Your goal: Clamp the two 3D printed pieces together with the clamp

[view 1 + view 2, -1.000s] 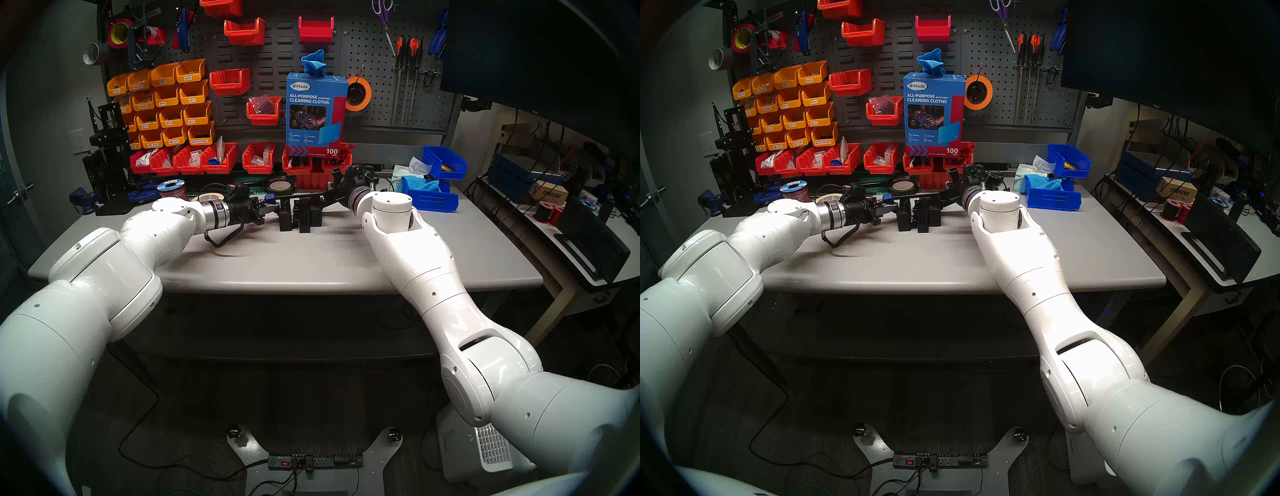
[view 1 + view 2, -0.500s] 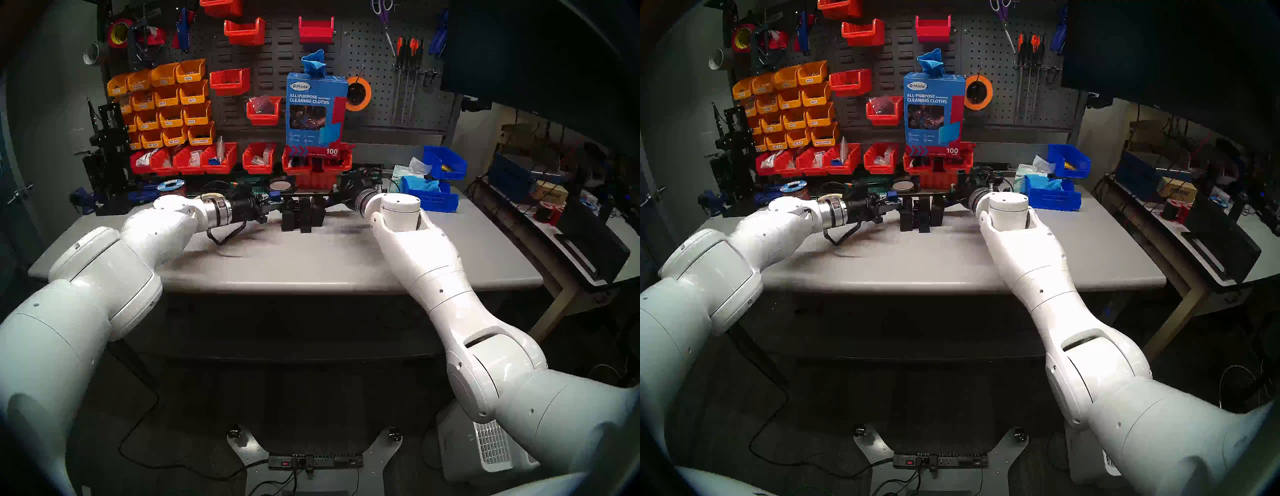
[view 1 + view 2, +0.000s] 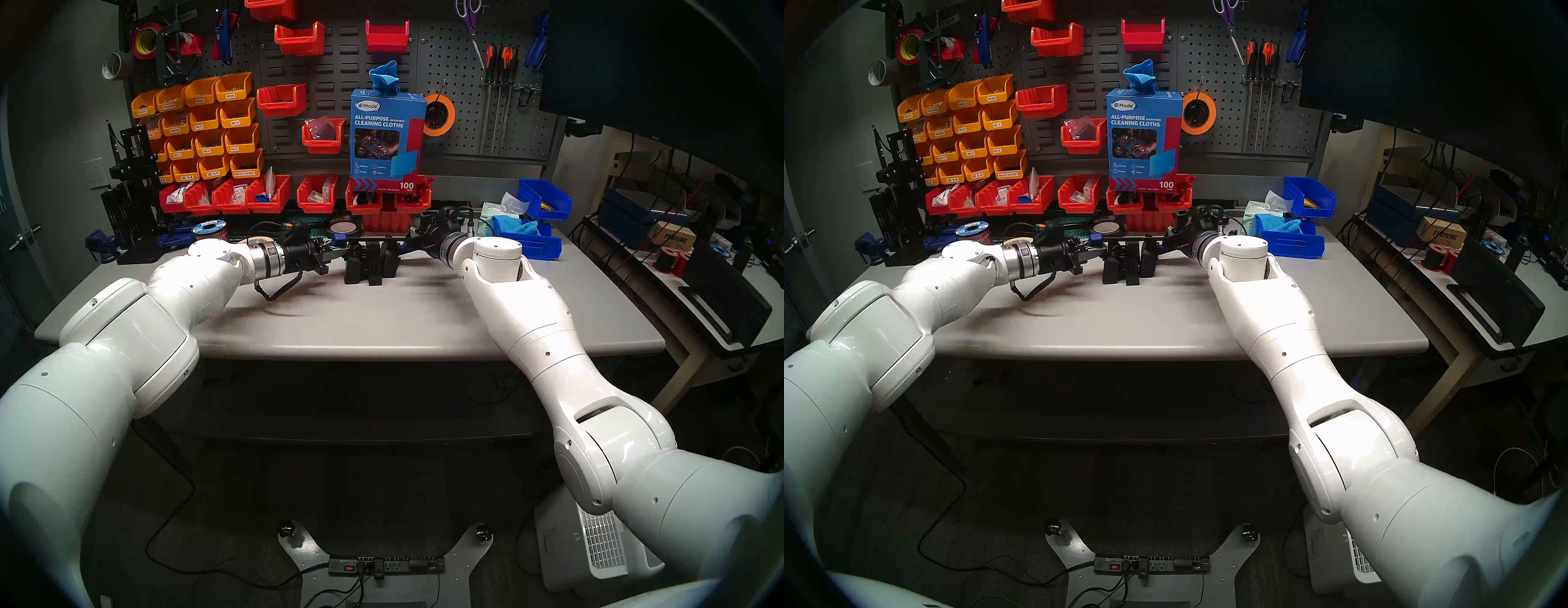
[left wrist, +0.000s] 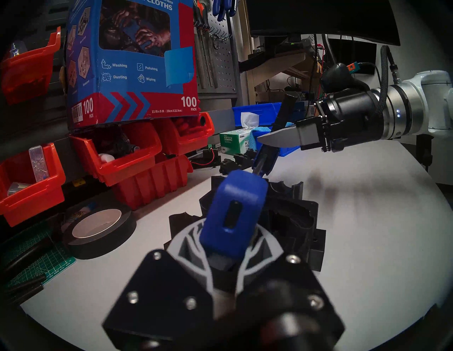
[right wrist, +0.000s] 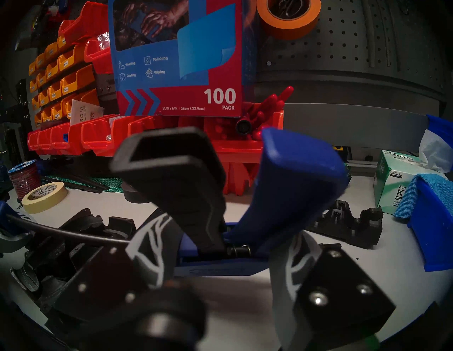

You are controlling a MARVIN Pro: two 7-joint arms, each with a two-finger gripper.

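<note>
My left gripper (image 4: 226, 267) was closed on the blue end jaw (image 4: 232, 215) of the clamp (image 3: 373, 240), its grey fingers (image 4: 188, 245) pinching that block from both sides. My right gripper (image 5: 220, 255) was wrapped around the blue trigger-handle body (image 5: 291, 188) at the clamp's other end, fingers (image 5: 291, 264) on either side of the black trigger (image 5: 181, 176) and the blue grip; whether they squeezed the trigger I could not tell. Between my two hands the thin black bar (image 3: 375, 240) ran nearly level, left to right across the table (image 3: 382, 322), end jaw toward my left and handle toward my right, with the handle and trigger sticking upward. The bar sat over the top of the two 3D printed pieces (image 3: 370, 264), which stood side by side on the table near its middle. Behind them were red bins (image 3: 318, 195) and a blue box of cleaning cloths (image 3: 386, 136).
</note>
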